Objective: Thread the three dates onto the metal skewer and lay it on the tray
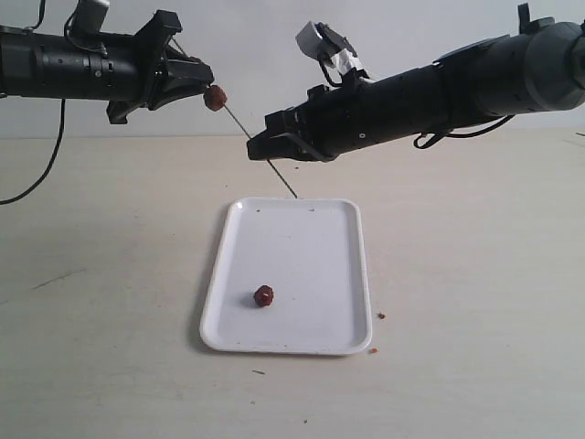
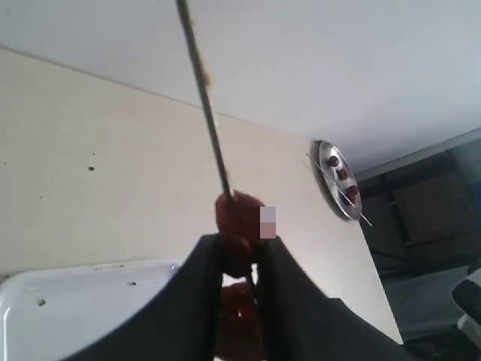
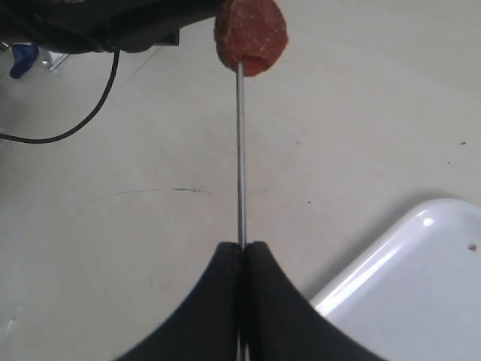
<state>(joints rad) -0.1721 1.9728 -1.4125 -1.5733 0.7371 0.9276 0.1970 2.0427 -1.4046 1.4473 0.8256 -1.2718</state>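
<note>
Prob. needed a slow, straight push of date (image 1: 215,97), pinched in L hand (image 1: 208,88), down skewer (image 1: 239,123) clamped tight in R hand (image 1: 261,146), w/o bending it, w/ 3rd date (image 1: 263,294) lying on tray (image 1: 315,261).

No legible text, labels, brands or numbers in any view. Tray (image 1: 302,256): plain white, dark specks only, no print. Small pixelated square patch (image 2: 268,223) in the left wrist view: nothing readable in it. Black arm housings in the exterior view: markings, if any, too small to make out.
</note>
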